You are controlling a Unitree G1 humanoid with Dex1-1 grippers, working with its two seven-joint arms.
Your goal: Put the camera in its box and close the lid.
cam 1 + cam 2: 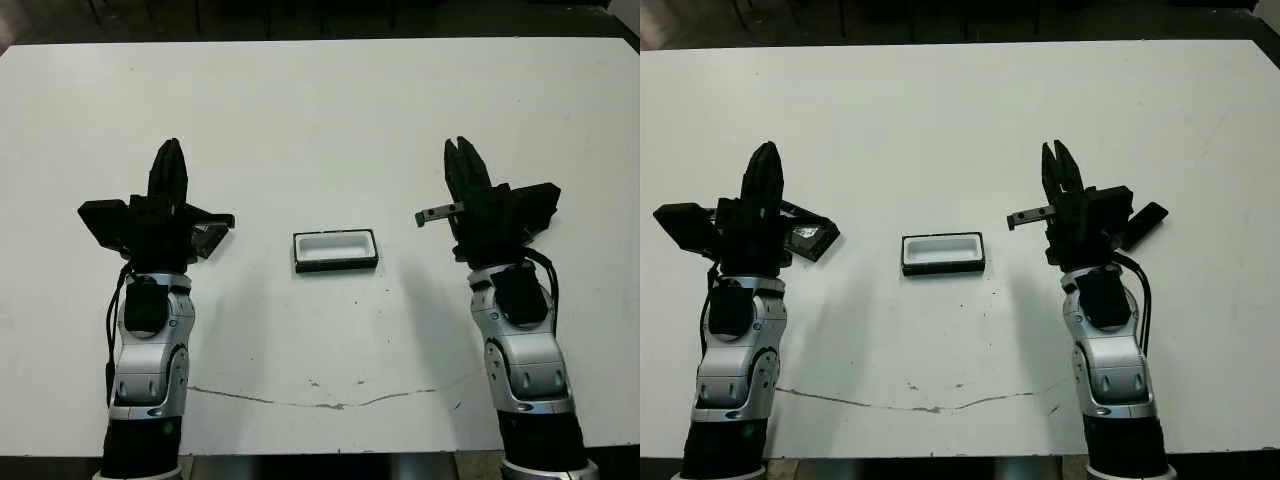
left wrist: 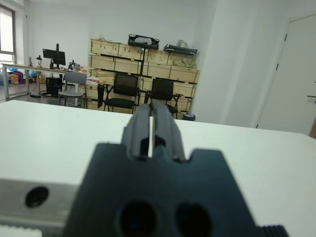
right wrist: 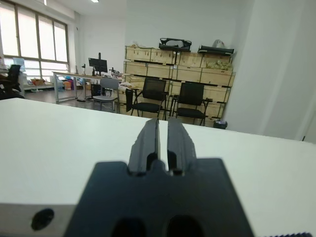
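I see the left gripper (image 1: 168,150) clenched, empty, above the lid (image 1: 805,234) on the table (image 1: 320,100). The box (image 1: 335,250) sits open at centre. My right gripper (image 1: 460,148) is nearly closed, empty; the camera (image 1: 1145,222) lies beside its body.

The white worktop (image 1: 320,110) carries 3 things. The box (image 1: 336,250) sits open near the middle, its white lining showing inside the black rim. The lid (image 1: 805,234) lies flat toward the left side, partly hidden beneath the left arm. The camera (image 1: 1143,223) lies toward the right side, partly hidden behind the right arm. A thin dark crack (image 1: 330,402) runs across the near part of the worktop.
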